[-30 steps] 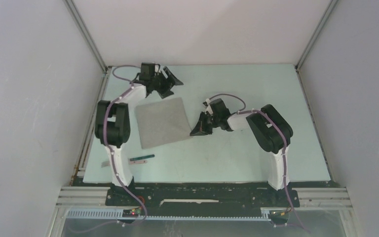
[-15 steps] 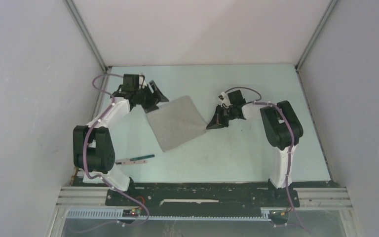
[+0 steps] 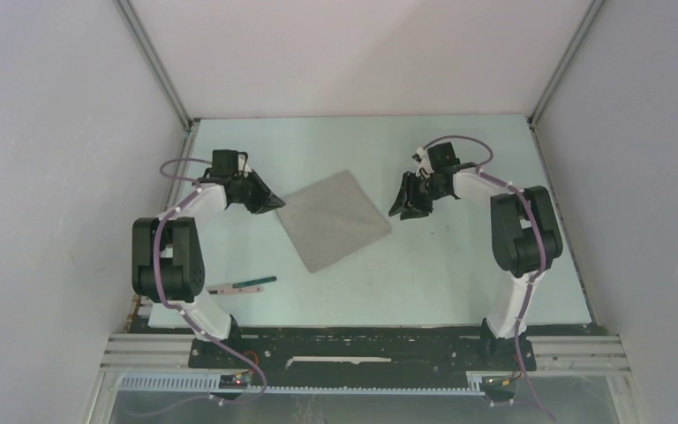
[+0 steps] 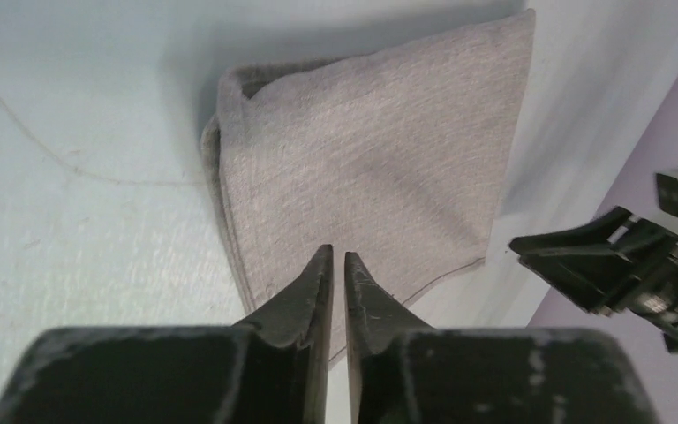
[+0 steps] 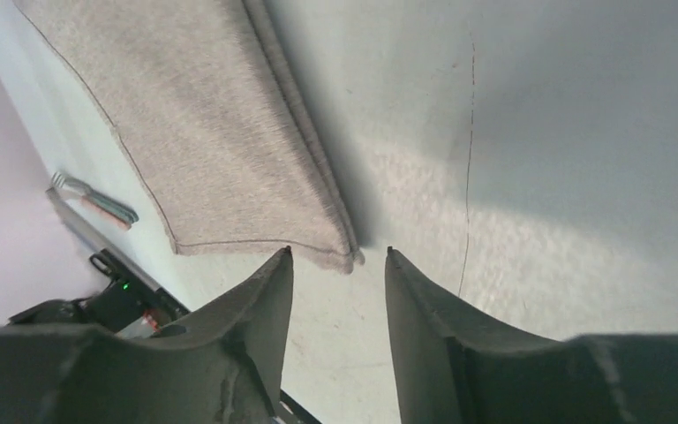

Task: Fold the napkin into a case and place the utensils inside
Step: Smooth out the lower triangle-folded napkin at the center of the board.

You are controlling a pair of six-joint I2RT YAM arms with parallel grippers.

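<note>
Two utensils (image 3: pixel 243 285) lie nearest the arm bases, side by side on the table (image 3: pixel 441 265) just beside the left arm's lower link. They are slim pieces, one w/ a dark green handle, well apart from the cloth. They look light, stiff and prob. slick; lying flat, they give the fingers little to bite on, so mid-handle is the place to take them.

Farther in, the napkin (image 3: pixel 334 221) sits mid-table, turned like a diamond w/ corners pointing left and right. It reads as already doubled, as stacked edges show along one side in both wrist views. Judgement: it is soft, limp and v. light, so it will sag from any single hold and the layers may slide apart. It is best taken at a corner or the layered edge, pinching all plies at once and backing it w/ the other arm.

Farther still, the left gripper (image 4: pixel 331 254) is at the cloth's left corner, its jaws drawn to a thin slit. That is not a pinch on that corner, as the corner tip is in view on the table below the fingers. The right gripper (image 5: pixel 335 252) hangs just beside the right corner, jaws moderately parted and nothing btw them, w/ the cloth's edge lying just ahead of one finger, not touching.

Case not yet formed; utensils untouched.
</note>
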